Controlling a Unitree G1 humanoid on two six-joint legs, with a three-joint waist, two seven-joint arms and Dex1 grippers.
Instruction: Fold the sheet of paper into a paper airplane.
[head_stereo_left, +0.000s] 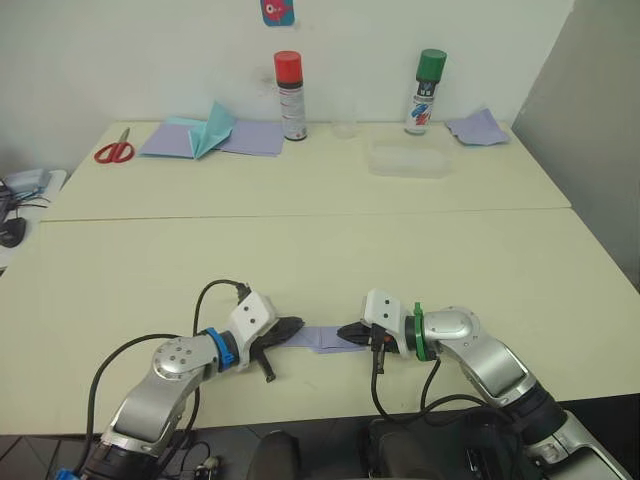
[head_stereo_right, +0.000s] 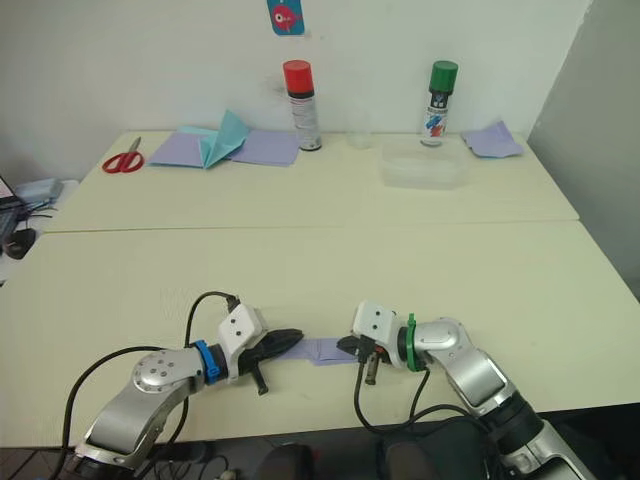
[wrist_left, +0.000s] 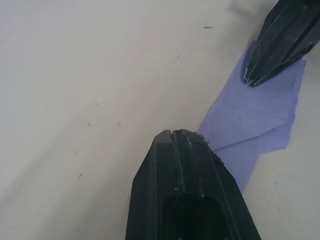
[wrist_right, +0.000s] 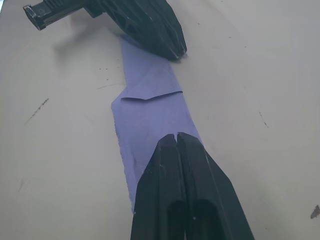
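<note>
Both ends of the paper (head_stereo_left: 322, 338) are hidden under black fingers (head_stereo_left: 287, 330). The sticker (head_stereo_left: 277, 10) is cut off by the edge.

purple paper between left tool (head_stereo_left: 292, 329), right tool (head_stereo_left: 350, 332)

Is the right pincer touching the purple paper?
Touching. In the right wrist view, the right pincer, fingers shut, presses its tip down on the purple paper.
</note>
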